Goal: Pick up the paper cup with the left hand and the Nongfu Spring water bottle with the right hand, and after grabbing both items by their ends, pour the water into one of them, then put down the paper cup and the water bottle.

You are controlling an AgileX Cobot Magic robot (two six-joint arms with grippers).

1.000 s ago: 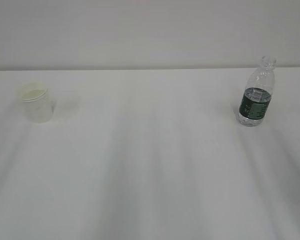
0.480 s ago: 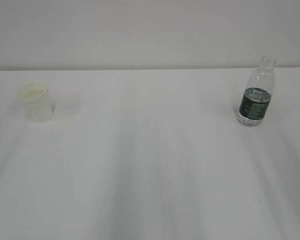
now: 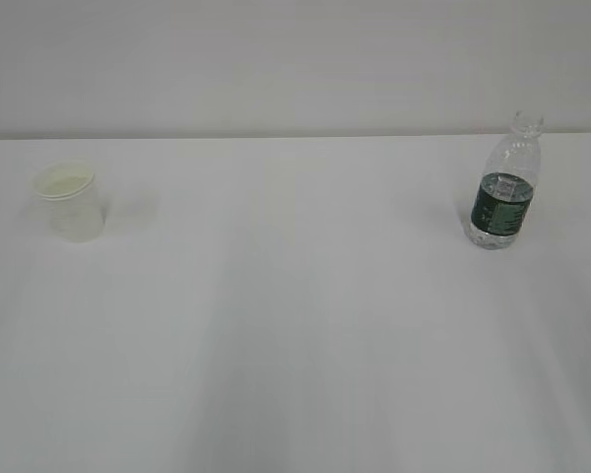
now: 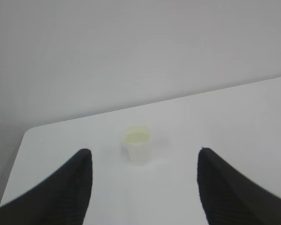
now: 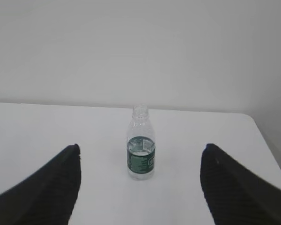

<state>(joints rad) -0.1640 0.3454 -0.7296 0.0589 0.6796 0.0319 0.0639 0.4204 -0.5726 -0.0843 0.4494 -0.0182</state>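
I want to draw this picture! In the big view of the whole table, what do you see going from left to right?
paper cup → bare white table → water bottle

The paper cup (image 3: 70,202) looks matt. The bottle (image 3: 504,185) is clear shiny plastic. The table (image 3: 295,345) is smooth and white.
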